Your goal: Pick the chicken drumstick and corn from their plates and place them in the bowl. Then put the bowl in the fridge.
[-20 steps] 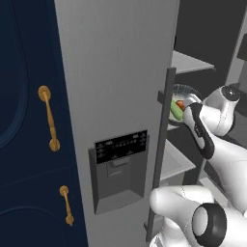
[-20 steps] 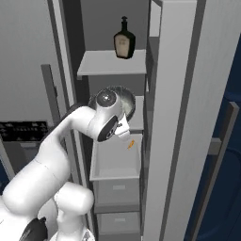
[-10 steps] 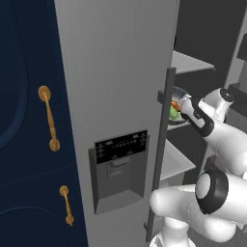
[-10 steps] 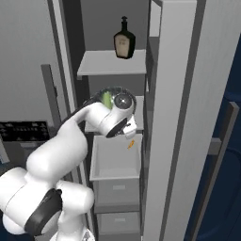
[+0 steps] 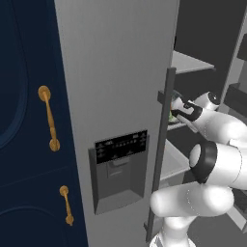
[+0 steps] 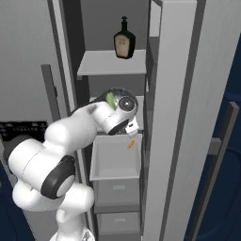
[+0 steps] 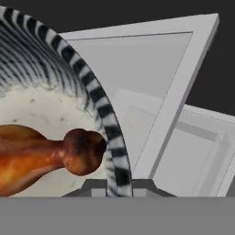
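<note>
— Counts first: what do we have?

— We count one bowl (image 7: 108, 137), one chicken drumstick (image 7: 41, 156), one corn (image 6: 110, 99) cob and one bottle (image 6: 124, 39) on the fridge's (image 5: 120, 77) upper shelf (image 6: 110, 63).

— Where's the bowl, and who holds it?

— Inside the open fridge, above a white drawer (image 6: 117, 162). Our gripper (image 7: 114, 187) is clamped narrow on its rim.

— Drumstick's direction?

— In the hand view it lies lengthwise across the bowl, knobbed end toward the rim at our fingers.
</note>
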Controlling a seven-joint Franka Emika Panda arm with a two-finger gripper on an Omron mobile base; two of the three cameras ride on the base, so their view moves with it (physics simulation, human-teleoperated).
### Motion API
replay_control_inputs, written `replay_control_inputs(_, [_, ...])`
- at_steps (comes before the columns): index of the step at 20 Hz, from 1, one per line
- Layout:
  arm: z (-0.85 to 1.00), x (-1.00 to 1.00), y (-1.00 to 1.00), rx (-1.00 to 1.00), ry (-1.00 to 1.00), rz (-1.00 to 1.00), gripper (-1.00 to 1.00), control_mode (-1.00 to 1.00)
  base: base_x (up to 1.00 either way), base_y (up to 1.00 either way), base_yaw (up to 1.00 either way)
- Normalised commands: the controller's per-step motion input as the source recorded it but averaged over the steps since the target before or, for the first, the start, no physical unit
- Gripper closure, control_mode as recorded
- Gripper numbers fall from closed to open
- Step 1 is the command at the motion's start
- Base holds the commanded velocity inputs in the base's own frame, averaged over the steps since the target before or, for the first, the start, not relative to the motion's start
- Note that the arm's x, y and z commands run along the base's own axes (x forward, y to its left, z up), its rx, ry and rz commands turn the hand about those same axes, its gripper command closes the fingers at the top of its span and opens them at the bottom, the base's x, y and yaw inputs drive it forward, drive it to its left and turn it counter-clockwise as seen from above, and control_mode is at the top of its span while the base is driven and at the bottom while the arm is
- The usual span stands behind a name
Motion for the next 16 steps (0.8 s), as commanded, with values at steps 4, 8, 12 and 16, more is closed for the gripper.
replay_control_inputs(4, [-0.20, 0.05, 0.00, 0.00, 0.00, 0.00, 1.00, -1.00, 0.00, 0.00, 0.00])
replay_control_inputs(8, [-0.03, 0.02, 0.15, 0.00, -0.05, -0.04, -1.00, -1.00, 0.00, 0.00, 0.00])
replay_control_inputs(12, [0.03, 0.00, 0.18, 0.00, -0.06, -0.09, -1.00, -1.00, 0.00, 0.00, 0.00])
replay_control_inputs(16, [0.14, -0.09, 0.06, 0.00, -0.17, -0.09, -1.00, -1.00, 0.00, 0.00, 0.00])
